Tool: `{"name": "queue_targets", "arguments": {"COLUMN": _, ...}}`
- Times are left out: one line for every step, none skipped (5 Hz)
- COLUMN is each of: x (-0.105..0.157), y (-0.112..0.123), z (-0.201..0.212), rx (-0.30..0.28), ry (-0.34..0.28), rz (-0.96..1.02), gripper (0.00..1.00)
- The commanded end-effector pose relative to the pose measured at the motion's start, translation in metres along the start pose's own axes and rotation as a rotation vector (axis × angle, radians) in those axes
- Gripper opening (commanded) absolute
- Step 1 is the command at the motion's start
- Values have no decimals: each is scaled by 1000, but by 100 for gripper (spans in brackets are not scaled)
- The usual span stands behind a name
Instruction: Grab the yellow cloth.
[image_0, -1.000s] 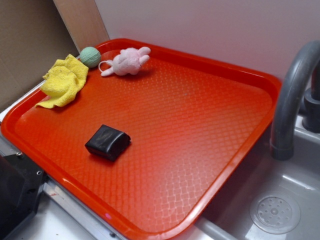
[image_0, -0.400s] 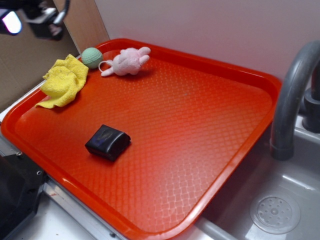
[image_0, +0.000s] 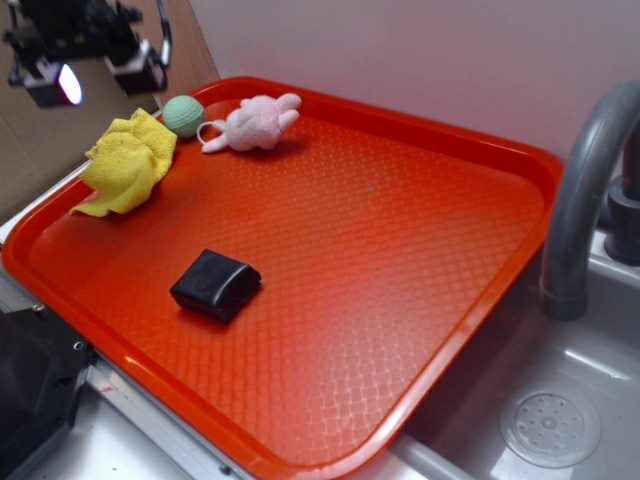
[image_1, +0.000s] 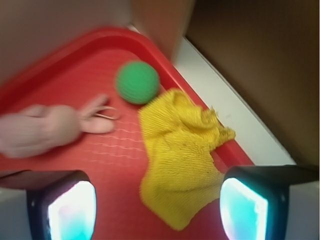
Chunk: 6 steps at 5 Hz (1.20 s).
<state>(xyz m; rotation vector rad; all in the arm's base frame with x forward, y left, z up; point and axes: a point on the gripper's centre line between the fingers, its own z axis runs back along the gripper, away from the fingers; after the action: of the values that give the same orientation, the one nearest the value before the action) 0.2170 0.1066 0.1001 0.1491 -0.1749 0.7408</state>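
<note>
Wrist view showed the open end effector (image_1: 157, 202) above the yellow cloth (image_1: 181, 160); descent should centre on its bunched middle, away from the green ball (image_1: 137, 82).

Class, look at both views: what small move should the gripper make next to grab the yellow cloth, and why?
Probably straight down. The gripper is open and hangs above the yellow cloth, which lies between its fingers in the wrist view, draped over the tray rim beside the green ball.
</note>
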Motion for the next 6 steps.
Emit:
{"name": "queue_targets", "arguments": {"x": 9, "y": 18, "z": 9, "rx": -4, "ry": -39, "rz": 41, "gripper": 100}}
{"name": "queue_targets", "arguments": {"x": 9, "y": 18, "z": 9, "rx": -4, "ry": -39, "rz": 41, "gripper": 100}}
{"name": "queue_targets", "arguments": {"x": 9, "y": 18, "z": 9, "rx": -4, "ry": -39, "rz": 41, "gripper": 100}}
{"name": "queue_targets", "arguments": {"x": 11, "y": 9, "z": -34, "rx": -61, "ry": -52, "rz": 17, "gripper": 100}}
{"name": "queue_targets", "arguments": {"x": 4, "y": 10, "z": -76, "rx": 7, "ry": -51, "rz": 9, "gripper": 100}}
{"name": "queue_targets", "arguments": {"x": 1, "y": 7, "z": -63, "rx": -24, "ry": -76, "rz": -1, "gripper": 0}}
